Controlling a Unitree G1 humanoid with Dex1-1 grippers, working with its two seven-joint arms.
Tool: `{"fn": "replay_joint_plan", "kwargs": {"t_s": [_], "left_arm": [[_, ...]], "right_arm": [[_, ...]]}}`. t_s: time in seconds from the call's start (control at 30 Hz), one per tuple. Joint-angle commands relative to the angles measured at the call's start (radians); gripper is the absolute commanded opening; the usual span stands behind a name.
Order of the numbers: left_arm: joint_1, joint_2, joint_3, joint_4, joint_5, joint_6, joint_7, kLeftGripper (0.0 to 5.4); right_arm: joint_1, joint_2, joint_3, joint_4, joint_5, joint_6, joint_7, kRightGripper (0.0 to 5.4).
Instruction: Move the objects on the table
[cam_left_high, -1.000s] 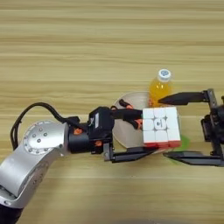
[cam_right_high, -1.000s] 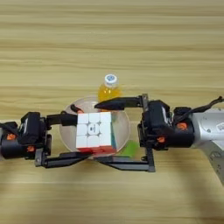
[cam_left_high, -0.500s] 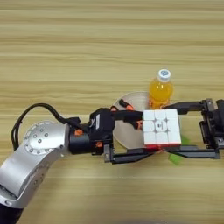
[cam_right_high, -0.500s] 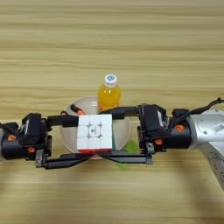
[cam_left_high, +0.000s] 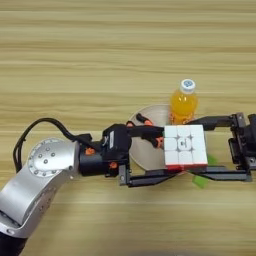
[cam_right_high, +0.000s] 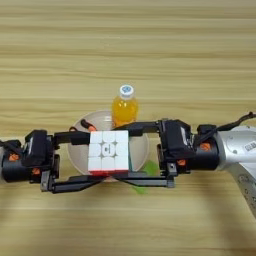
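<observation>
The puzzle cube (cam_right_high: 108, 151) shows a white face of nine tiles with a small dark mark on the middle tile, too small to read, and a red edge along its lower side. It sits over the near part of a shallow pale bowl (cam_right_high: 142, 146), between the two pincers. The left pincer (cam_left_high: 162, 156) reaches in from the left, its two black fingers spread wide, one up to the cube's far left corner and one along its near edge. The right pincer (cam_right_high: 132, 155) comes in from the right, likewise spread wide around the cube. Whether either one grips it I cannot tell.

Orange-handled pliers (cam_left_high: 145, 121) lie in the bowl. In the far part of the bowl stands the juice bottle (cam_right_high: 124, 106), upright, white-capped. A green scrap (cam_left_high: 201, 182) lies on the light, plank-grained bench (cam_left_high: 100, 60).
</observation>
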Motion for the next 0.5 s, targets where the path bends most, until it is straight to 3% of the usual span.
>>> {"fn": "replay_joint_plan", "kwargs": {"t_s": [0.03, 0.07, 0.5], "left_arm": [[0.001, 0.001, -0.003, 0.009, 0.023, -0.020, 0.010, 3.27], [0.001, 0.002, -0.004, 0.009, 0.023, -0.018, 0.009, 3.63], [0.001, -0.001, -0.002, 0.018, 0.023, -0.028, 0.015, 4.67]], "right_arm": [[0.002, -0.008, -0.010, 0.003, -0.003, -0.010, 0.002, 3.35], [0.003, -0.008, -0.011, 0.003, -0.003, -0.011, 0.002, 3.35], [0.002, -0.005, -0.011, 0.012, -0.006, -0.017, 0.002, 3.33]]}}
